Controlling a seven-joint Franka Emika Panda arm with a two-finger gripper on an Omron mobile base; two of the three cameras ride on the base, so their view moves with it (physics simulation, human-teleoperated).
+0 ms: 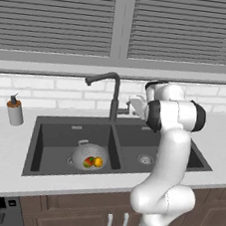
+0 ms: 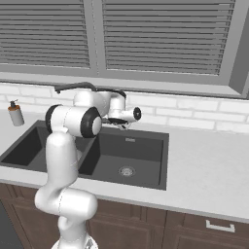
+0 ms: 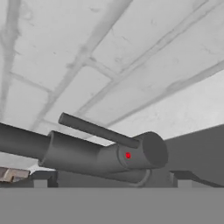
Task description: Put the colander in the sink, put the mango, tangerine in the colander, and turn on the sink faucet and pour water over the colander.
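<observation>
**Open gripper at the faucet base, fruit in the colander**

The gripper (image 3: 111, 181) stands with its jaws spread wide and nothing between them. In the hand view its two dark fingertips (image 3: 40, 180) sit low, one on either side of the sink faucet (image 3: 100, 155), whose dark body fills the space just ahead of them. The faucet's thin side lever (image 3: 98, 130) juts out beside the body, apart from both tips; whether either tip touches the faucet body I cannot tell. A small red dot marks the faucet's rounded end.

From the left base view the hand is just beside the faucet (image 1: 114, 97) at the foot of its upright stem, on the side away from the soap dispenser (image 1: 15, 110). The faucet's bent spout reaches over the basin on the dispenser's side. From the right base view the gripper (image 2: 121, 124) hangs at the back edge of the sink (image 2: 141, 168), close to the faucet (image 2: 73, 86).

The sink (image 1: 62, 131) lies in front of the faucet. The colander (image 1: 82, 154) sits on the floor of the basin under the spout. Inside it lie the mango (image 1: 88, 161) and the tangerine (image 1: 98, 162), side by side and touching.

A white tiled wall (image 3: 131, 57) rises behind the faucet, a shuttered window (image 1: 121, 21) above it.
</observation>
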